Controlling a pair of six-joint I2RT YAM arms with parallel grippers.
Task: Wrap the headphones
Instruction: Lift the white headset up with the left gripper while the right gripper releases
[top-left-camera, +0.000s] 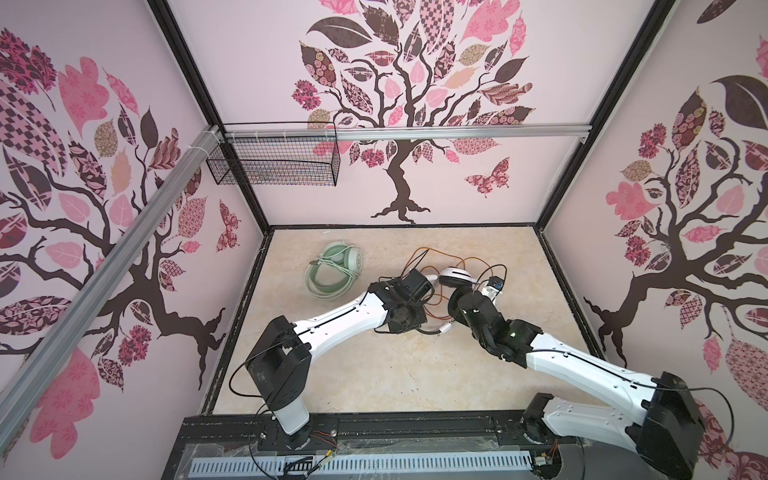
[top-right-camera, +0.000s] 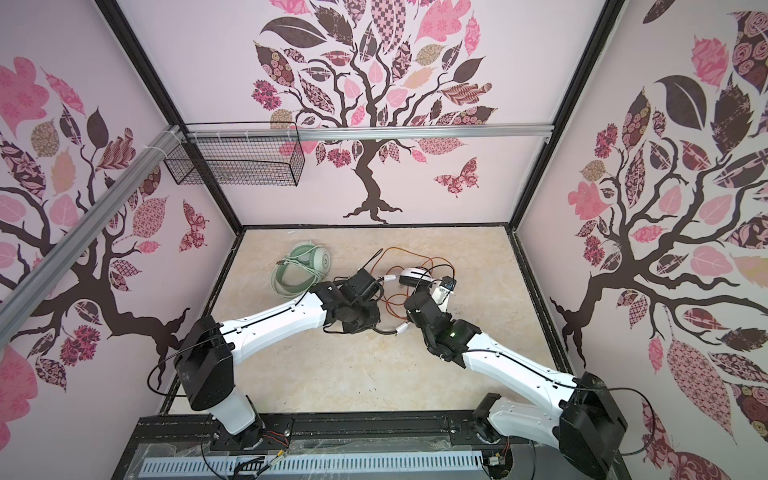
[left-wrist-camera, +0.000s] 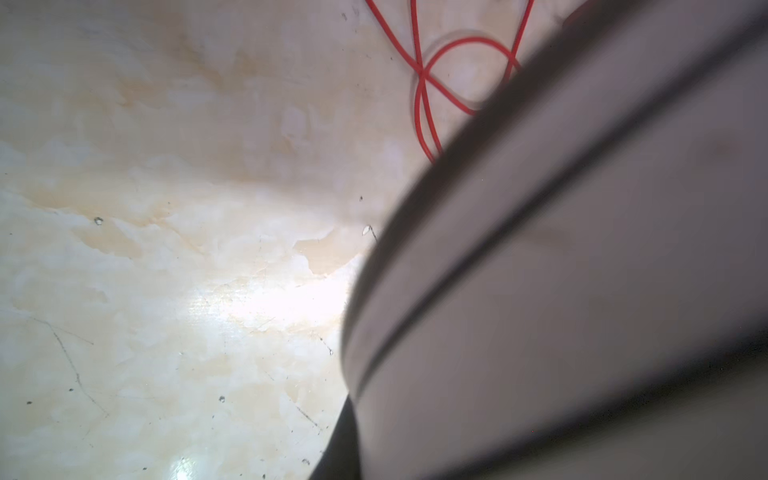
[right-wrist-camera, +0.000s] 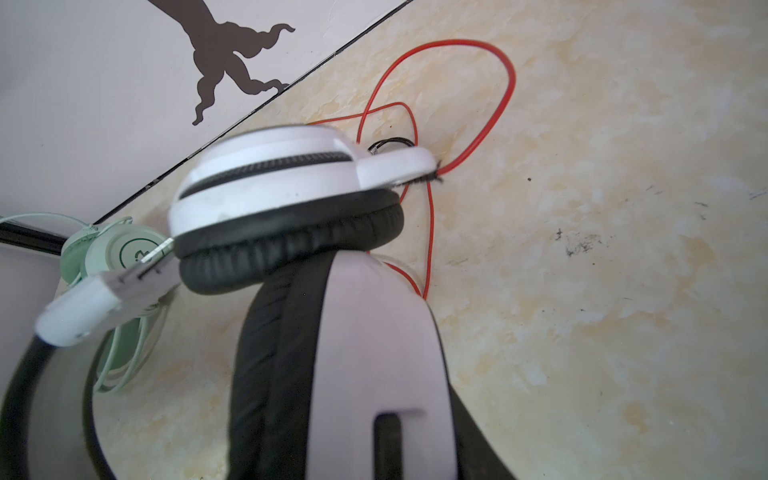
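Bench (top-left-camera: 395, 374), marbled top. Green headphones (top-left-camera: 336, 270) lay near the far-left corner, with the pale cord (top-left-camera: 332, 286) wound round the band. That pair looked finished and was parked clear of the working area.

White headphones (top-left-camera: 455, 275) sat about mid-bench, toward the far edge, between the two arms. Right gripper (top-left-camera: 488, 293) appeared clamped on an ear cup. In the right wrist view that cup ran straight out from under the camera, with the other black-padded cup tipped up. Likely purpose: to hold the frame steady as a spool.

Left gripper (top-left-camera: 428, 281) was clenched tight, at the middle of the band. Its wrist view was half filled by blurred white band. The jaws were hidden, so I could not tell what, if anything, they pinched.

Red cord (right-wrist-camera: 457, 40) lay in loose crossed loops on the bench around that pair. None of it was wound yet, so I judged the wrapping of this pair barely begun.
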